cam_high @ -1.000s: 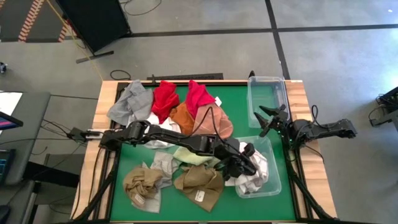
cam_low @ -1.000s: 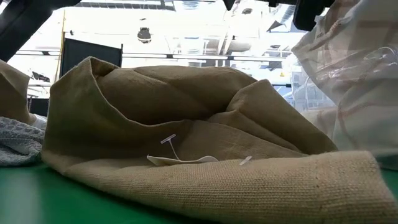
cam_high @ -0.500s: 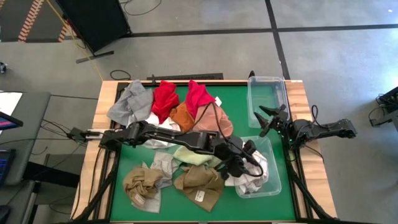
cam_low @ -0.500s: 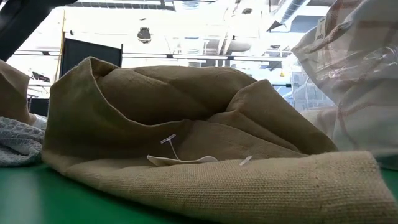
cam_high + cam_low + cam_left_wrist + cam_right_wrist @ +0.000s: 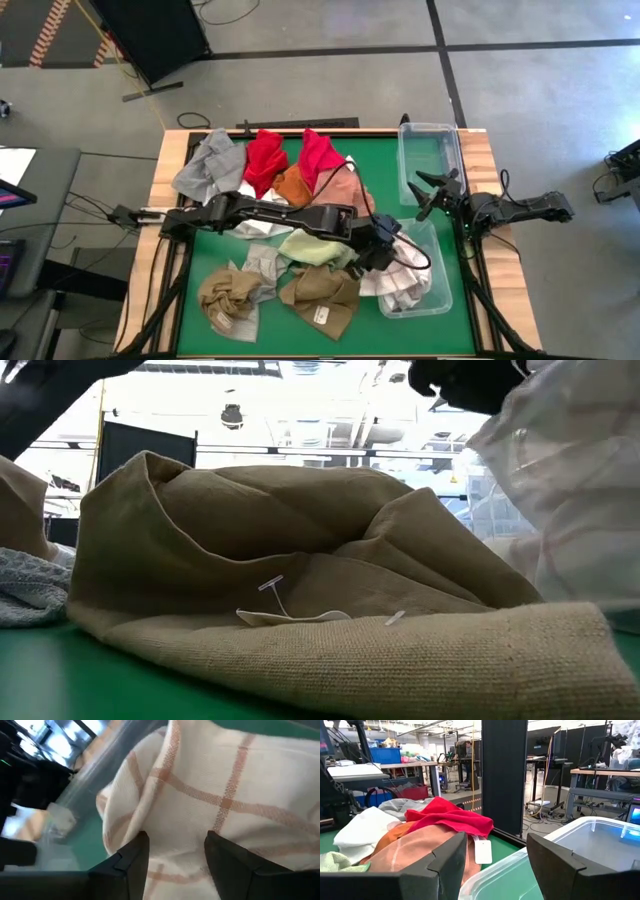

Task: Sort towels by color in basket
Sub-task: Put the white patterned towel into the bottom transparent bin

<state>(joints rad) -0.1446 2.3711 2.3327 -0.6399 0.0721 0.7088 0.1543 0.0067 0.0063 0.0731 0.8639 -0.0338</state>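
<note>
My left gripper is open at the left rim of the near-right clear bin. Its fingers stand on either side of the white-checked towel, which lies in that bin and drapes over its left rim. In the low view this towel hangs at the right, below the dark gripper. Grey, red, orange, pink, pale green and tan-brown towels lie on the green mat. My right gripper waits open beside the far-right bin. My left gripper is open over the white-checked towel, coming at it from the table's left and slanting down. The cloth fills the gap between the fingers. Whether the fingertips touch it I cannot tell.
A second tan towel and a pale grey one lie near the table's near edge. A white towel sits under the left arm. The far-right bin holds no towel. A tagged red towel tops the far pile.
My left gripper has drawn back from over the near-right bin toward the table's left and far side. The white-checked towel now spreads farther left, over the bin's left rim, and bulges more in the low view.
</note>
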